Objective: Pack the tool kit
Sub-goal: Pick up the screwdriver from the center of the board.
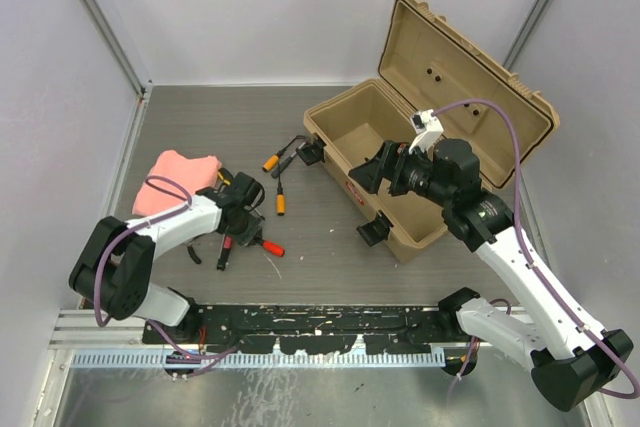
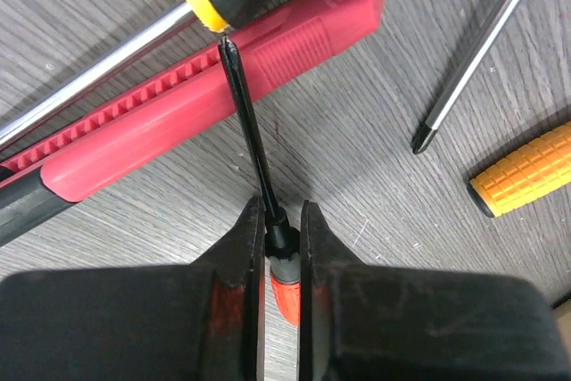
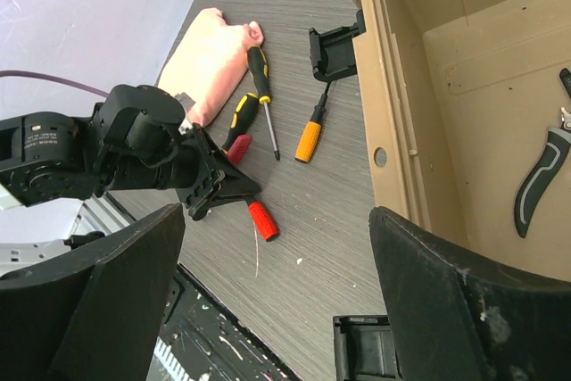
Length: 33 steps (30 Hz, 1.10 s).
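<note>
Here, red-handled screwdriver (image 2: 284, 296), neck clamped inside the left gripper (image 2: 282, 213)

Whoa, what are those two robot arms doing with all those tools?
They are packing a tool kit. The left tool is shut on the shaft of a small red-handled screwdriver down on the table, next to a red utility knife. The right tool hangs open at the front of the open tan case, holding nothing. A pair of pliers is already inside the case. An orange-handled screwdriver lies on the table not far from a pink cloth.
</note>
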Each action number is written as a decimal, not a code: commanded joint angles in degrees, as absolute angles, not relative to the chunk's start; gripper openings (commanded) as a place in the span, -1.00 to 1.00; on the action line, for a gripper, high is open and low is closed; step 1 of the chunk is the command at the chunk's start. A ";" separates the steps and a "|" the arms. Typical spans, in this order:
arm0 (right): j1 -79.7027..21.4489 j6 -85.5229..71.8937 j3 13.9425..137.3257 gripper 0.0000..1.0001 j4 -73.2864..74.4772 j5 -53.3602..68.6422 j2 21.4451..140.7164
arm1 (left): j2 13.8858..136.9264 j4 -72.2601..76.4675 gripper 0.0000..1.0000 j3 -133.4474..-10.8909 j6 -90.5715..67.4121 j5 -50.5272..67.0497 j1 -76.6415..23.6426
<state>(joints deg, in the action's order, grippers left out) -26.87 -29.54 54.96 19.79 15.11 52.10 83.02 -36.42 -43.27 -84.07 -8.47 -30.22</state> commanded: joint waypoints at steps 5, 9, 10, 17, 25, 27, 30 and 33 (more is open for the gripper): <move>-26.72 -29.17 57.33 0.80 17.65 16.78 51.33 | 78.57 -32.45 -1.00 -41.99 -79.92 -8.68 -30.48; -26.72 -30.63 55.84 0.72 14.68 20.28 50.61 | 73.39 -28.67 -1.00 -41.56 -76.04 -7.57 -30.50; -26.72 -30.88 55.40 0.69 13.80 21.77 50.52 | 71.18 -28.32 -1.00 -41.49 -75.38 -7.25 -30.50; -28.61 -33.29 57.46 0.64 10.99 31.96 54.22 | 62.15 -28.33 -1.00 -40.60 -71.40 -5.96 -30.50; -44.14 -26.54 62.47 0.64 15.44 20.49 60.56 | 51.49 -21.23 -1.00 -37.02 -66.48 -2.70 -29.65; -46.52 -25.30 62.26 0.64 14.80 16.26 62.36 | 50.58 -21.43 -1.00 -37.49 -64.85 -1.48 -28.46; -50.44 -21.37 61.00 0.64 12.71 10.64 64.20 | 50.15 -22.06 -1.00 -38.79 -61.71 2.28 -25.55; -56.85 -13.09 60.36 0.67 10.89 6.18 66.58 | 49.61 -21.50 -1.00 -39.36 -60.36 7.28 -23.70</move>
<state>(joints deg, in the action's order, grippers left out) -50.94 -23.53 59.86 15.55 14.96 64.82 50.96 -25.50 -37.10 -64.62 0.40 -25.85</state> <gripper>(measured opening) 0.825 0.105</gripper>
